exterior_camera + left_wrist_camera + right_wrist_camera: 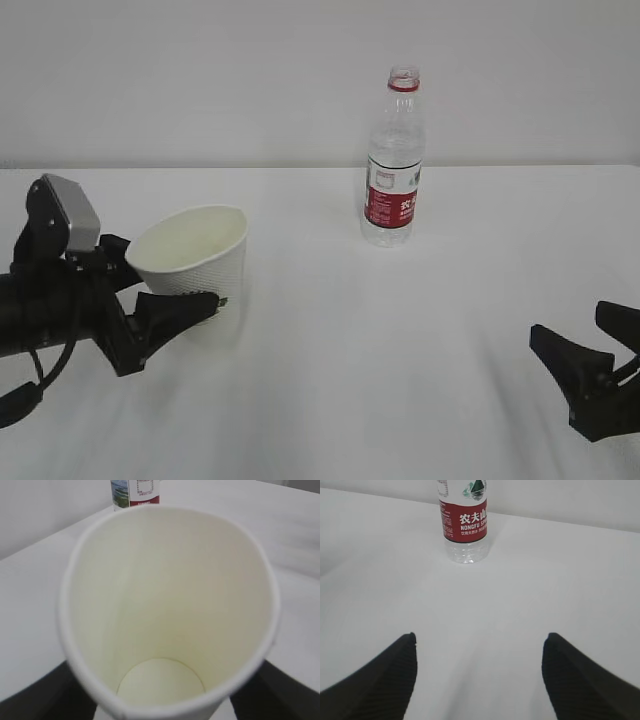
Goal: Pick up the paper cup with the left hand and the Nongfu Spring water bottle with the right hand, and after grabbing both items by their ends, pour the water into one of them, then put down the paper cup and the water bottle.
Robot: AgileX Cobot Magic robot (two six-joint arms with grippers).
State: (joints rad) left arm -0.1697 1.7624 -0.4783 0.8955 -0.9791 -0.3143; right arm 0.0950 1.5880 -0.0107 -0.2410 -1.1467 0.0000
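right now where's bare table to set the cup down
Bare table lies between the paper cup and the right hand, in front of the Nongfu Spring water bottle. It is crowded only around the left hand, whose fingers flank the cup.

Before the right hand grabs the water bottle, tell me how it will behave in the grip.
The water bottle is tall on a narrow base, so a high nudge would probably tip it. Its thin, clear ribbed wall looks likely to flex under the fingers. With no cap on, squeezing or tilting might spill any water.
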